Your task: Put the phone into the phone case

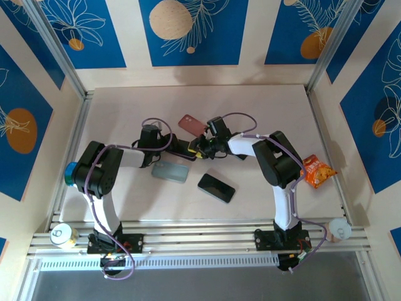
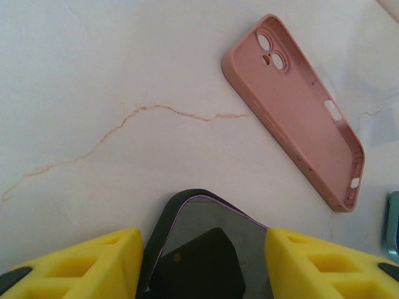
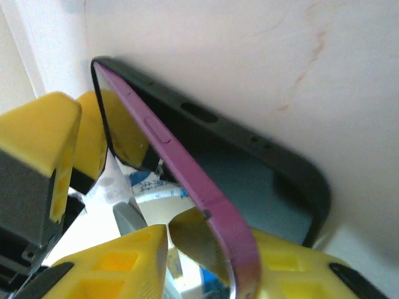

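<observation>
phone [image 2: 206, 218] is clamped by half-open left gripper [image 2: 202, 243], lower centre; right gripper [image 3: 212, 249] hold cannot be told.

A pale table [image 1: 125, 113], marked with thin brownish veins, is seen carrying several loose things. A pink phone case [image 2: 299, 106] is laid hollow side up at mid-table, with a grey-green case [image 1: 170, 170] and a black phone [image 1: 216, 187] laid flat nearer the arms. An orange snack packet [image 1: 317, 171] is placed by the right edge

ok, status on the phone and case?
Left gripper half-open on phone. Right gripper at its edge, grip unclear. Phone partly in black case, one long edge lifted. Pink case lies flat nearby, apart.
</observation>
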Robot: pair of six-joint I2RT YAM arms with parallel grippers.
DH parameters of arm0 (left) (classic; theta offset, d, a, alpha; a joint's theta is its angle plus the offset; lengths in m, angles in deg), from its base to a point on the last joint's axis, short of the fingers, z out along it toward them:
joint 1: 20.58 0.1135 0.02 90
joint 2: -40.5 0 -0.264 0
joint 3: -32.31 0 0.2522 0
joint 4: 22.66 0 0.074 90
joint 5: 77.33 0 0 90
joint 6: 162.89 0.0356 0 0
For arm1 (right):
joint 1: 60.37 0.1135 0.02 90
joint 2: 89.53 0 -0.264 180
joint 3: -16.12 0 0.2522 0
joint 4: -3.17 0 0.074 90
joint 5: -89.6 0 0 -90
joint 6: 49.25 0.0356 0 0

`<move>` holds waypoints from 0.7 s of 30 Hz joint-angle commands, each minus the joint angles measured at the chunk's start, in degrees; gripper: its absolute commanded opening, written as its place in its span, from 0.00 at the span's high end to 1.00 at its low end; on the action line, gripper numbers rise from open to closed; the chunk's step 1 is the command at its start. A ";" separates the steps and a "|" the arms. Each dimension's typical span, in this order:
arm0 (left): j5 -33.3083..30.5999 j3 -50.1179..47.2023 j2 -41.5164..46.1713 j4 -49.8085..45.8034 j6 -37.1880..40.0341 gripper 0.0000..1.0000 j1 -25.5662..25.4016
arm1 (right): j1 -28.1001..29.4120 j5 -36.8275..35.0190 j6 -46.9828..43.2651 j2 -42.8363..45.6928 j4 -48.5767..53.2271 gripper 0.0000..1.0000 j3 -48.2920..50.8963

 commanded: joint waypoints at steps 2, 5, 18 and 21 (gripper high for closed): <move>2.95 -0.70 1.91 -0.46 -0.84 0.46 -1.37 | 0.84 -2.63 -2.66 -1.20 13.42 0.57 -1.78; 2.97 -0.52 1.99 -0.63 -0.84 0.46 -1.37 | 0.84 -2.68 -3.82 -1.36 16.92 0.50 -4.15; 2.98 2.24 2.12 -3.32 0.30 0.46 -1.38 | -0.21 -1.10 -5.23 -3.91 30.27 0.37 -13.85; 2.88 2.46 2.26 -3.58 0.61 0.46 -1.41 | -0.71 -0.58 -5.16 -3.82 31.50 0.36 -14.77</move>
